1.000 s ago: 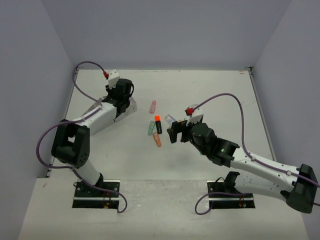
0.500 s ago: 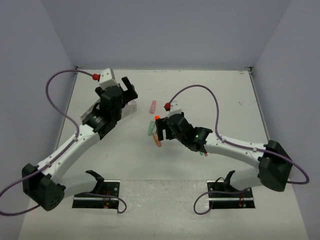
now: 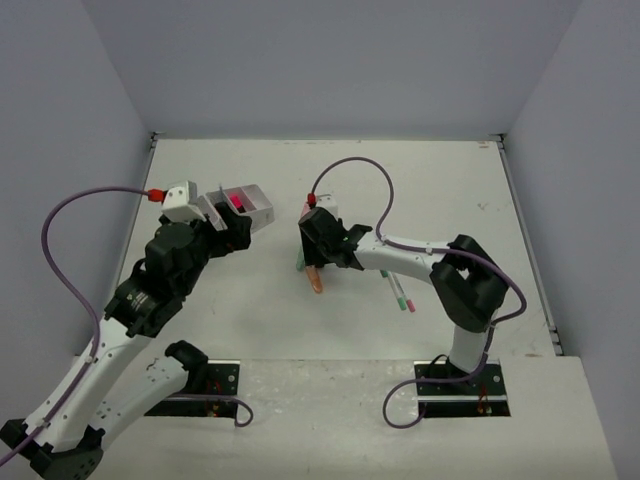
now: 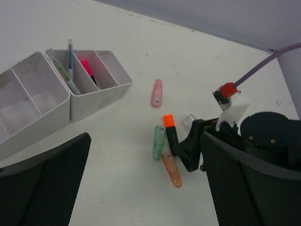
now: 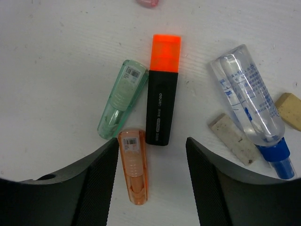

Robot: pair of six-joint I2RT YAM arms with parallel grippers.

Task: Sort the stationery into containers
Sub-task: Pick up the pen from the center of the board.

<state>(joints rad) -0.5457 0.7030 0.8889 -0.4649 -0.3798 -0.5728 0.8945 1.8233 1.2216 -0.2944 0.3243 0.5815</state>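
Black orange-capped highlighter (image 5: pixel 160 101) lies on your white bench (image 5: pixel 56 56), long axis aimed at your spread, empty right tool (image 5: pixel 151 155), cap pointing away; left tool (image 4: pixel 145 155) spread too

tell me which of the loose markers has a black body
The orange-capped highlighter; the green marker, orange marker and pink marker near it are pale, translucent plastic.

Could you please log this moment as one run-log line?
left pincer open, empty | right pincer open over black highlighter | pink highlighter in tray
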